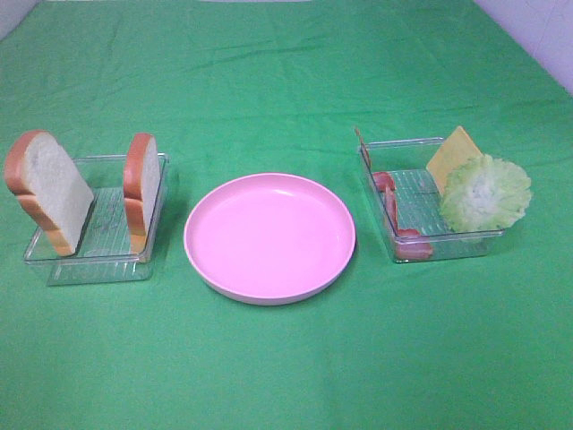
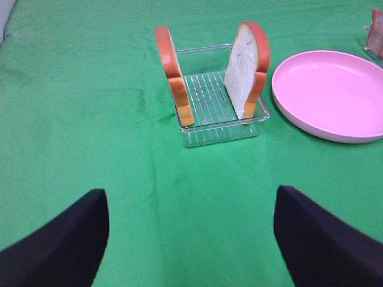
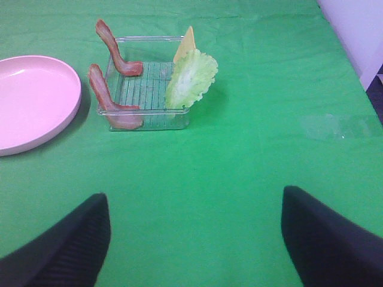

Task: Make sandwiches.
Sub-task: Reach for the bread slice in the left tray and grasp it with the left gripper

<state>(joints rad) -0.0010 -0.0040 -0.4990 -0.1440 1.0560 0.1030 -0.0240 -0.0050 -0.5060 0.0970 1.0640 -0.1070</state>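
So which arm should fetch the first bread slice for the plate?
Left. The bread slices stand in the tray straight ahead of the open left claw; the right claw faces the fillings tray.

Bare green tabletop [image 1: 286,358] is lying open in front of and behind the pink plate [image 1: 269,237]. Left of the plate two upright bread slices [image 1: 51,190] are standing in a clear tray [image 1: 89,262]; right of it, bacon strips [image 1: 388,193], cheese [image 1: 454,152] and lettuce [image 1: 485,193] are sticking up from a second tray [image 1: 448,250].
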